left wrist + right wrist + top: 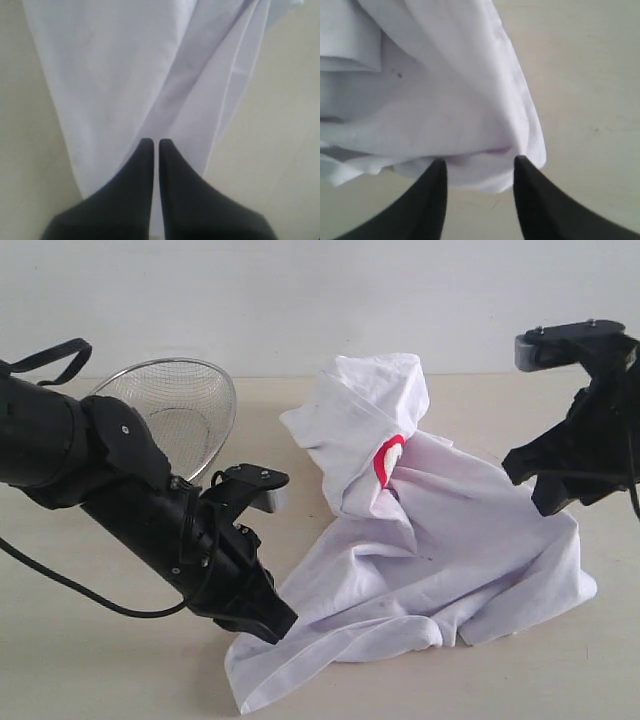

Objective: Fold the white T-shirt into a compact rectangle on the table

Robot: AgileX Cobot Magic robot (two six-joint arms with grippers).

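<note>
Shirt heap: white T-shirt lies crumpled mid-surface, its upper part bunched into a peak, lower cloth spread flat. A sliver of red band shows in the folds. Left end effector is closed, tips together at the shirt's near-left corner; whether cloth is pinched, cannot tell. Right end effector has its jaws apart at the shirt's right edge, cloth bulging just past the tips. Round mesh basket sits tilted, behind-left of the shirt. Surface pale beige; plain white wall behind.
</note>
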